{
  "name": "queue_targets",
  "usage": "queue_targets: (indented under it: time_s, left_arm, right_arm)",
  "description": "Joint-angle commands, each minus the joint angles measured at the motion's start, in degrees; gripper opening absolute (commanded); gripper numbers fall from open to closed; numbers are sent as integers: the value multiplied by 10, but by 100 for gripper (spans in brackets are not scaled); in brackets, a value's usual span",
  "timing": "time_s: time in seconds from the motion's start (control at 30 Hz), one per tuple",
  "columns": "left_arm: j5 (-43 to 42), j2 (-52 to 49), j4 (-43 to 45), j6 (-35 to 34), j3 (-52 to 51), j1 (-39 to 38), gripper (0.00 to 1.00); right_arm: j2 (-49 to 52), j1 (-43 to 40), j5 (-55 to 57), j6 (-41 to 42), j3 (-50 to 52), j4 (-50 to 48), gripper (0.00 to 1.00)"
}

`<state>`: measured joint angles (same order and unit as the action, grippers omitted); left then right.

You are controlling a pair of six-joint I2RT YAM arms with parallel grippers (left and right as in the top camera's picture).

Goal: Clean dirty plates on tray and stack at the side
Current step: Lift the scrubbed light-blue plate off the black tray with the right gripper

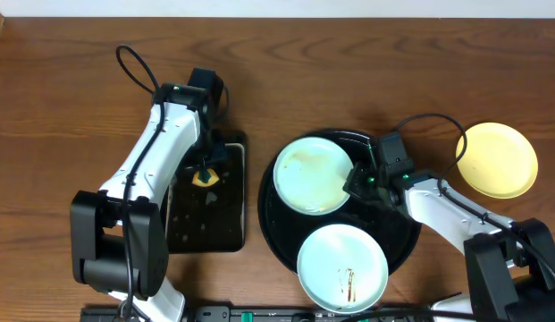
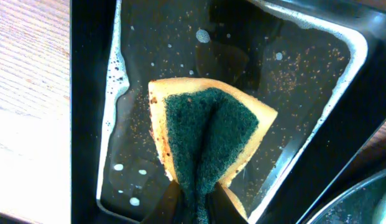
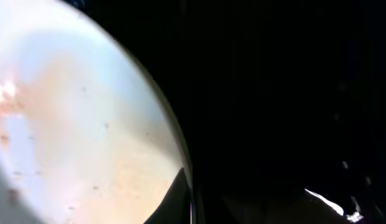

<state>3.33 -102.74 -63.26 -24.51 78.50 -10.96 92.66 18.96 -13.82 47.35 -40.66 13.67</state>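
Large round glossy black tray (image 1: 400, 234) on a wooden surface (image 1: 63, 107). Inside it lie the far pale blue plate (image 1: 308, 174), its rim pinched by the closed right end effector (image 1: 356, 183), and the near pale blue plate (image 1: 342, 264), smeared brown. A pale yellow plate (image 1: 497, 159) lies right of the tray. Left of the tray, the left end effector (image 2: 196, 208) is clamped on a yellow-and-green sponge (image 2: 208, 137) over a rectangular black tray (image 2: 87, 124).

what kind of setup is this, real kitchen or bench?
Looks like a lab bench mock-up of dishwashing, not a real kitchen: a bare wooden table, a rectangular black tray of soapy water with a sponge, and smeared plates on a round black tray. No sink or tap in view.
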Motion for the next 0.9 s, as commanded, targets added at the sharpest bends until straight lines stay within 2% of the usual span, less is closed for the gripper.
queue_targets:
  time_s: [0.0,0.2,0.6,0.87]
  left_arm:
    - [-2,5,-7,7,5,3,10]
    - [-14,5,-8,7,5,3,10]
    - [-14,5,-5,7,5,3,10]
    - [-14,5,-5,7,5,3,9]
  right_arm:
    - [10,2,1,-5,4,-27,2]
    - [-7,2,37,-38,-2,-25,2]
    - [-52,2,260,-141,-115,229,2]
    - [-66,2,329,-174,-203,316,2]
